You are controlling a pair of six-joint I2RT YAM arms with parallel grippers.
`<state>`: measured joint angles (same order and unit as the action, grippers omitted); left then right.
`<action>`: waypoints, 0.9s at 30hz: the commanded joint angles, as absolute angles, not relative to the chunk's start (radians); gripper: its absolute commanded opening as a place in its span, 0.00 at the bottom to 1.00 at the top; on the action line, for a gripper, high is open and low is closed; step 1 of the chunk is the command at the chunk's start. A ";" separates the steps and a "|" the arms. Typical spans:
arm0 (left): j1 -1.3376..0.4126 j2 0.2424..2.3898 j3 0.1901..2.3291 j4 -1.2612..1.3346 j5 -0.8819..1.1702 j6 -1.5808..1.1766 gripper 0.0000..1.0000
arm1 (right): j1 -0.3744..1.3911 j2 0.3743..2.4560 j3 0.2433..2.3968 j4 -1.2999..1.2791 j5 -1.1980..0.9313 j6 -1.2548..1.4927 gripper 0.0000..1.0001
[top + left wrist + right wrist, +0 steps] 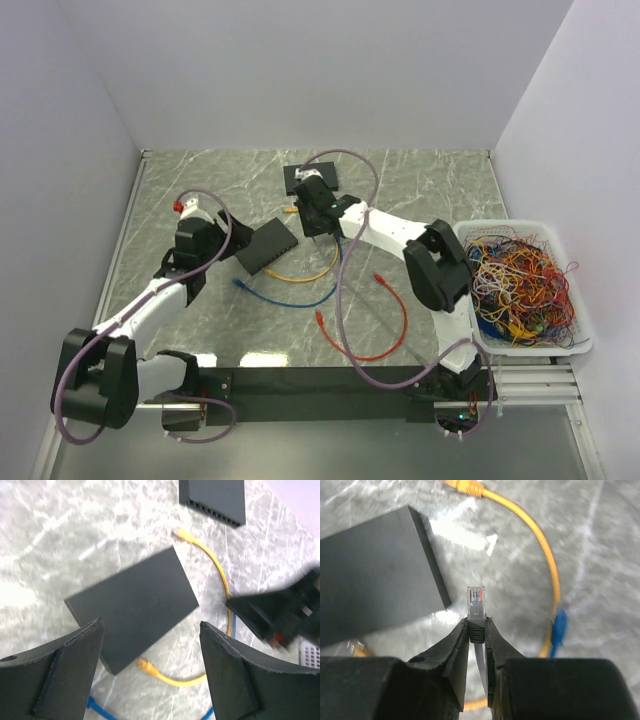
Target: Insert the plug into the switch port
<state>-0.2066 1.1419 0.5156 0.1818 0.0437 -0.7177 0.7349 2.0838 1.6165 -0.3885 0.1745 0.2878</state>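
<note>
- Done so far, as I judge it: the right hand (476,625) is pinching the clear plastic plug (476,600) by its grey boot. The tip points forward, just beside a corner of the flat black rectangular switch box (370,575) lying around the middle of the marbled grey counter (430,180).
- Left to do: the plug sits in no port. It needs lining up with the box's port side, which the right wrist view does not show, and then pushing in.
- The left hand (150,626) is spread wide above that same box, gripping nothing.
- Counts:
  - Two black switch boxes, the second (212,497) by the far edge.
  - Three loose cables on the counter: one yellow (305,277), one blue (285,300), one red (365,357).
  - One held plug.
  - One white basket (540,348) of tangled wires at the right edge.
</note>
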 commanded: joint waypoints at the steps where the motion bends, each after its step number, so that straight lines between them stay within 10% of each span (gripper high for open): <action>1: -0.175 1.193 0.595 0.202 0.023 -0.660 0.83 | 0.730 1.961 1.539 -0.335 0.173 0.295 0.00; 27: -0.080 1.632 0.698 0.472 0.321 -0.632 0.77 | 0.810 2.059 1.505 -0.339 -0.054 0.287 0.00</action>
<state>-0.0780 1.6249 0.6796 0.4129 0.2951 -0.6235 0.8028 2.0529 1.4528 -0.3416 -0.0429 0.2935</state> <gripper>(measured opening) 0.774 0.219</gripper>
